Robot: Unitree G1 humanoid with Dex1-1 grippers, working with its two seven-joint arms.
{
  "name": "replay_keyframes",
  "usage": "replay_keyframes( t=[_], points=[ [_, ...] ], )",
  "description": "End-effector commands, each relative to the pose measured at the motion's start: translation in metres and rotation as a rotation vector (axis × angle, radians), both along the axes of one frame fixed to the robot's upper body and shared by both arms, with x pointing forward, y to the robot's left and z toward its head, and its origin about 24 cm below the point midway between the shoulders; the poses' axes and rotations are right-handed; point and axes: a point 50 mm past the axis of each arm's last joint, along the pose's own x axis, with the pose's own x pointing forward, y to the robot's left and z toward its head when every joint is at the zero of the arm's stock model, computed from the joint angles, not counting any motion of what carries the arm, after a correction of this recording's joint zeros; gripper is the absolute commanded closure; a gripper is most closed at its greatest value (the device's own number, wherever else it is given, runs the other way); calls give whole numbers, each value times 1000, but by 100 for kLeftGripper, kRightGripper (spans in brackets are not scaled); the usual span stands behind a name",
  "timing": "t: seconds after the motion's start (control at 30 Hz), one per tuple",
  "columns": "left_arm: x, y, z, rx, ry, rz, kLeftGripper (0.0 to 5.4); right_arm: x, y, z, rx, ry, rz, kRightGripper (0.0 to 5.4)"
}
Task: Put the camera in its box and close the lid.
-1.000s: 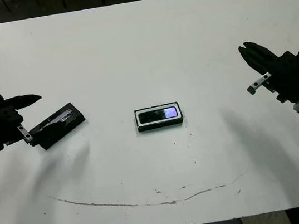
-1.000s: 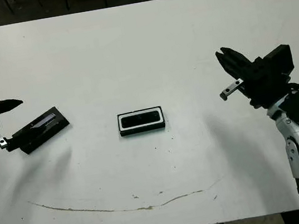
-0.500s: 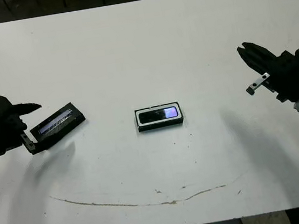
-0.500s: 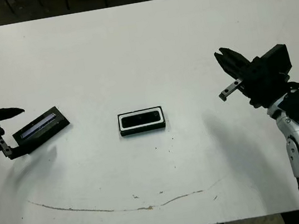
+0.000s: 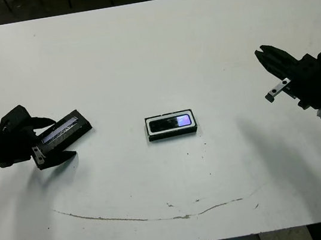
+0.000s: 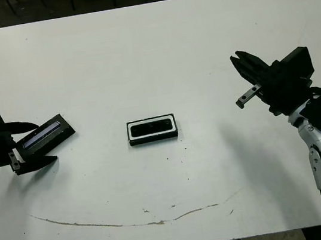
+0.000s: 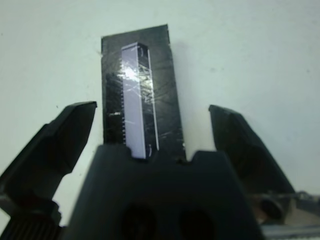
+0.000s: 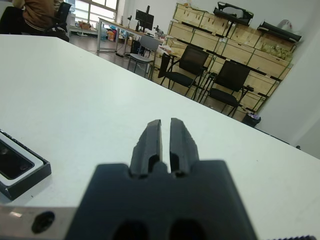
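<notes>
The camera point(image 5: 172, 122) lay seated in the box point(image 5: 173, 134) at the centre of the frame, glossy dark front facing upward, so insertion appeared complete and only lid placement remained.

The lid point(image 5: 64, 127) lay flat on the table point(image 5: 150, 49) at the left of the frame, well apart from the box, its pale strip facing up. The left gripper point(image 5: 53, 139) was at the lid's near end with its fingers spread wide, one on each long side of the lid; the left wrist view showed clear table between each finger and the lid edge, so nothing was clamped.

The right gripper point(image 5: 267, 55) hovered at the right of the frame, well clear of the box, its fingers nearly together with only a thin gap and holding nothing.

Handling judgement: the lid looked thin, rigid and light, with a glossy, scratched surface that could slip. The preferred hold was across the two long edges near mid-length. Low height would leave little finger purchase, and a flat lid may skid on the table as the fingers close.
</notes>
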Motion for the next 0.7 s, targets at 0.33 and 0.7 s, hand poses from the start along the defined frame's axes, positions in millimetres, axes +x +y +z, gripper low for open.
replay_keyframes(
  t=[0.33, 0.7],
  points=[
    [-10, 12, -39, 17, 79, 167, 1, -3, -8, -6, -25, 6, 1, 540],
    [-11, 10, -44, 90, 69, 139, 1, -5, -9, -6, -36, 15, 7, 540]
  ],
)
